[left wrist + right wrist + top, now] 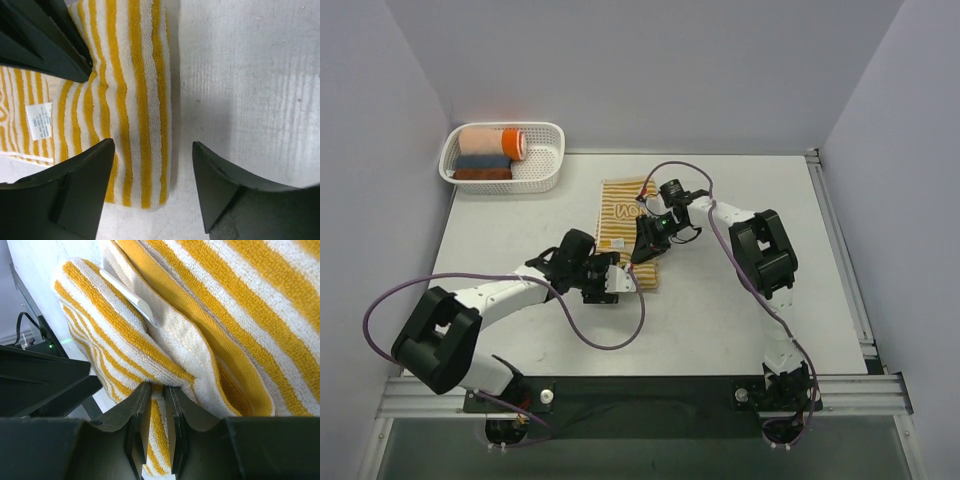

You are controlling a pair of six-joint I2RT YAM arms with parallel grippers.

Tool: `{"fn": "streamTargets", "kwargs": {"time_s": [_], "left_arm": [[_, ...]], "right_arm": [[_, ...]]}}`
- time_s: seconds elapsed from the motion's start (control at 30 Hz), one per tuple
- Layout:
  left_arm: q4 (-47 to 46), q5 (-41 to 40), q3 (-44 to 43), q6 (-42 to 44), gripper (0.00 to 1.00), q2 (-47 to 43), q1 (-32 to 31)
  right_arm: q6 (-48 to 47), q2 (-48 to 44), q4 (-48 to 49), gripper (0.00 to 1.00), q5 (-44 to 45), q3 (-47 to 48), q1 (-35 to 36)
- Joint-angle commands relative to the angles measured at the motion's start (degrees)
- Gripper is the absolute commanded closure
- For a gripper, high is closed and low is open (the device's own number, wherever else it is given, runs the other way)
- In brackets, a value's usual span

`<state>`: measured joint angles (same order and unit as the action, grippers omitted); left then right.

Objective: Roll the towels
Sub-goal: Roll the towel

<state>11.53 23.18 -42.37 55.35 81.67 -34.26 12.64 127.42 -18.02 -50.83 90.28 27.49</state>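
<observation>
The yellow-and-white striped towel (618, 212) lies flat at the table's middle, its near end folded over into a thick roll (135, 110). My left gripper (611, 282) is at that near end, open. Its fingertips (95, 165) straddle the roll's corner without gripping it. My right gripper (646, 244) comes in from the far side and is shut on a fold of the towel (120, 340), a strip of striped cloth pinched between its pads (142, 405). A white care label (131, 296) shows on the cloth. The right gripper's dark fingers (45, 40) appear at the top left of the left wrist view.
A white basket (542, 176) at the far left corner holds a peach-and-orange roll (490, 142) and grey-blue and reddish-brown rolls (482, 166). Walls close in the table on the left, back and right. A rail (840, 240) runs along the right edge.
</observation>
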Motion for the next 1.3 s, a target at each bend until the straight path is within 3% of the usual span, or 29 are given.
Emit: {"fn": "streamTargets", "kwargs": {"time_s": [0.0, 0.17, 0.3, 0.4, 0.67, 0.83, 1.0, 1.13, 1.27], "left_arm": [[-7.2, -3.3, 1.1, 4.0, 0.28, 2.5, -1.6], [0.6, -2.5, -3.4, 4.9, 0.46, 8.0, -2.4], [6.9, -2.3, -7.7, 2.3, 0.70, 11.1, -2.3], [19.9, 3.4, -14.2, 1.4, 0.78, 13.8, -1.5], [47.2, 16.8, -28.7, -1.5, 0.95, 23.9, 2.0], [56.7, 23.6, -36.7, -3.2, 0.98, 32.3, 6.8], [61.8, 26.0, -44.2, -5.1, 1.00, 41.5, 8.9], [65.1, 26.5, -50.0, -6.8, 1.00, 47.6, 9.5], [68.0, 26.4, -53.5, -7.5, 0.99, 51.8, 9.9]], "right_arm": [[-5.3, 3.0, -4.3, 0.80, 5.0, 1.7, 0.5], [-7.3, 3.1, -5.9, 0.79, 4.9, 1.6, 0.4], [-8.9, 3.0, -7.4, 0.79, 3.8, 1.6, 0.4], [-11.4, 0.8, -9.7, 0.77, 3.5, -0.5, 0.2], [-19.2, -11.3, -14.7, 0.57, 5.4, -5.3, -3.4], [-26.0, -22.5, -18.8, 0.53, 5.4, -11.0, -8.8], [-32.2, -35.5, -21.0, 0.47, 7.9, -18.0, -9.4], [-36.6, -47.4, -20.8, 0.39, 12.4, -22.7, -5.0], [-39.4, -51.6, -20.0, 0.37, 20.1, -25.3, 6.6]]}}
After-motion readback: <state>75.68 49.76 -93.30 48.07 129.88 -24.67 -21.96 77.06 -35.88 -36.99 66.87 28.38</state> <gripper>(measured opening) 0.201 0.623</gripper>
